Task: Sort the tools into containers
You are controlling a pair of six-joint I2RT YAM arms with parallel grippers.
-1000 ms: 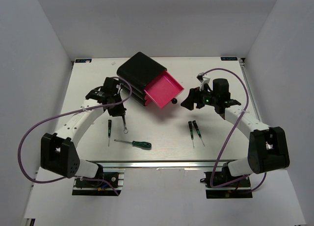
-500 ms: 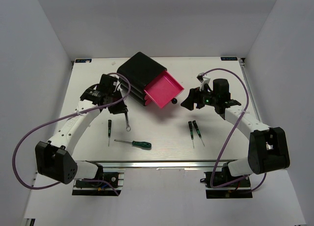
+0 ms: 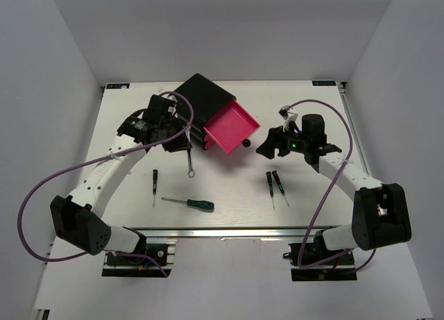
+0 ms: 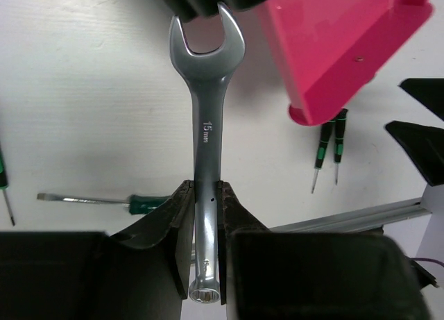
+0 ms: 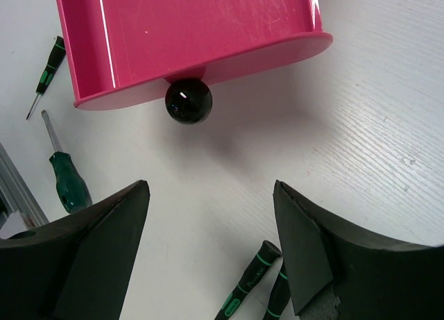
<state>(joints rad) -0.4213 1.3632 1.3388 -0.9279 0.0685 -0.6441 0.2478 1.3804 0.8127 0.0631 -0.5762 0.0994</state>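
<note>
One wrench [image 4: 207, 77], size stamp [image 4: 206, 128] wrist-view only

Left arm has swung up and to the right in the top view. The left gripper [image 3: 184, 145] went from left of centre to just beside the black rounded-corner box [image 3: 198, 98]. The slim silver steel wrench [image 3: 189, 164] clamped in it travelled along, ending nearer the open magenta-pink plastic drawer [image 3: 232, 125].
</note>
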